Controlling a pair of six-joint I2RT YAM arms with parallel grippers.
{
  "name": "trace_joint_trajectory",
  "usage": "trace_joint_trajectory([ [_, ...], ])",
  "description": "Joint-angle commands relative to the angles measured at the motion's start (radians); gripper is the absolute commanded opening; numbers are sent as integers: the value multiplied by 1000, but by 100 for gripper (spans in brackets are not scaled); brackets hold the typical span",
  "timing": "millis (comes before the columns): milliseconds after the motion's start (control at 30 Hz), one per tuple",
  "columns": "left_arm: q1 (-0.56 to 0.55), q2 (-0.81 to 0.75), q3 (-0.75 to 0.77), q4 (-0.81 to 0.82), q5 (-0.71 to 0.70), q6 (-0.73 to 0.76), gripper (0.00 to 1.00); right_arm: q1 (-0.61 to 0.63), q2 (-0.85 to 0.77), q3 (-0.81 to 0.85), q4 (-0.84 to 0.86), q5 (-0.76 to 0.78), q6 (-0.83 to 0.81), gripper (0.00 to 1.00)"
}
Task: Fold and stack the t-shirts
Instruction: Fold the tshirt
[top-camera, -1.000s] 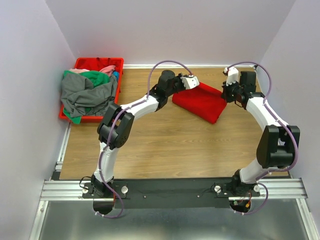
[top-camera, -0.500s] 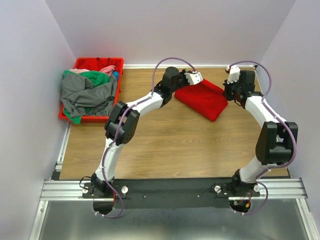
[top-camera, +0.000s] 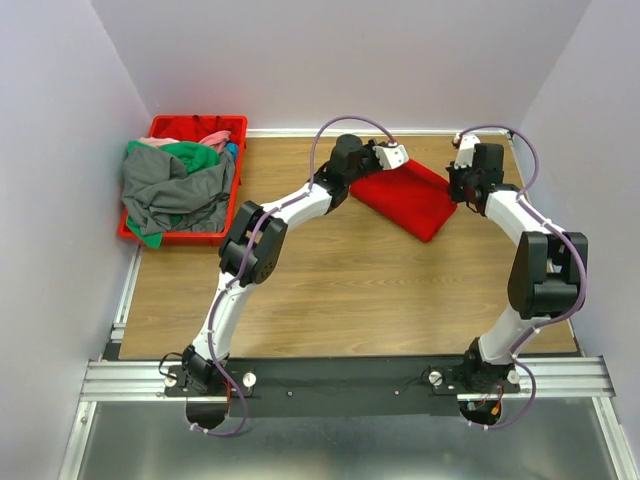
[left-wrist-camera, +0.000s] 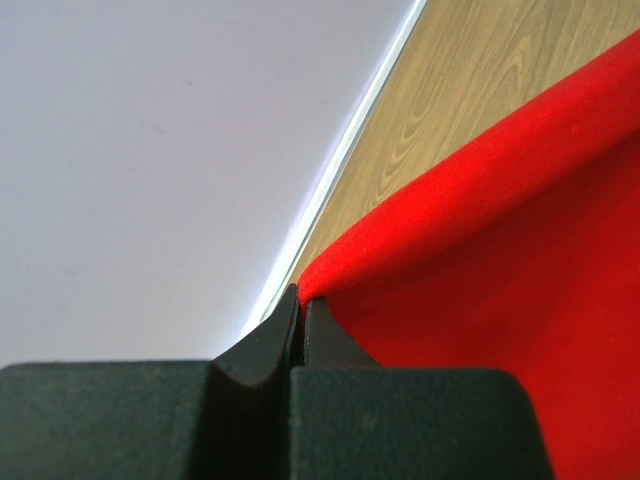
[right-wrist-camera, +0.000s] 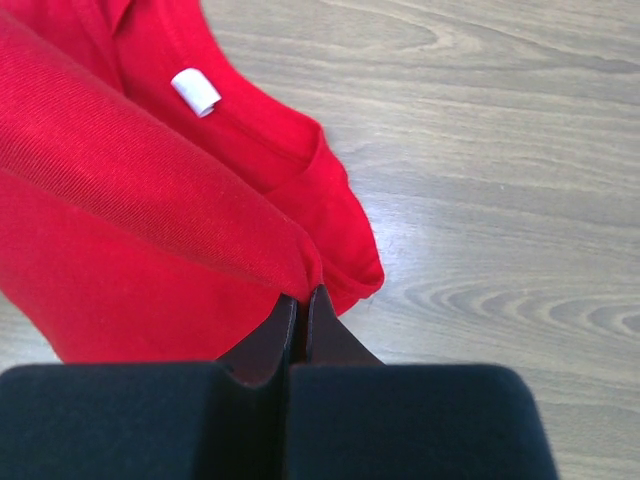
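A bright red t-shirt (top-camera: 408, 198) lies partly folded on the wooden table at the back middle-right. My left gripper (top-camera: 398, 156) is shut on its far left edge (left-wrist-camera: 400, 240). My right gripper (top-camera: 463, 165) is shut on its right edge, pinching a fold (right-wrist-camera: 180, 190) above the neck with the small white label (right-wrist-camera: 195, 92). Grey (top-camera: 170, 195), green (top-camera: 190, 155) and pink (top-camera: 213, 138) t-shirts are heaped in the red crate (top-camera: 190, 127) at the back left.
The back wall (left-wrist-camera: 150, 150) stands close behind the left gripper, with a white skirting strip along its foot. The right side wall is close to the right arm. Bare wooden table (top-camera: 350, 290) lies between the red shirt and the arm bases.
Both grippers have moved only a little, and the red shirt lies almost where it was. The heap in the crate has not moved.
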Motion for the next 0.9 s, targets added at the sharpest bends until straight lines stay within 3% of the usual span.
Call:
trace_joint_trajectory([
  [0,11,17,47,38,-18,-5,0,-19,31,-5,30,103,30,0],
  [333,10,31,70,38,-8,-16,1,-24,75,1,42,174,58,0],
  [433,10,38,82,41,-13,-39,14,-24,106,14,47,192,64,1],
  [467,8,40,86,46,-22,-56,32,-26,117,20,51,216,72,1],
  [533,6,35,102,46,-74,-76,48,-27,167,50,57,253,81,2],
  [567,6,25,107,47,-99,-85,61,-30,189,69,62,310,99,13],
  [600,8,15,112,46,-128,-86,66,-32,219,90,60,344,110,25],
  [633,6,3,113,46,-184,-90,80,-35,256,121,60,379,110,30],
  [667,8,-30,112,44,-244,-91,83,-42,270,132,62,384,112,38],
  [700,8,-54,107,41,-276,-90,84,-46,279,142,62,382,112,57],
  [767,19,-145,46,44,-303,-97,84,-47,275,150,62,384,108,80],
  [800,19,-181,-20,49,-301,-100,84,-47,270,152,62,385,108,87],
  [867,23,-282,-90,63,-300,-119,84,-53,243,152,63,388,104,88],
])
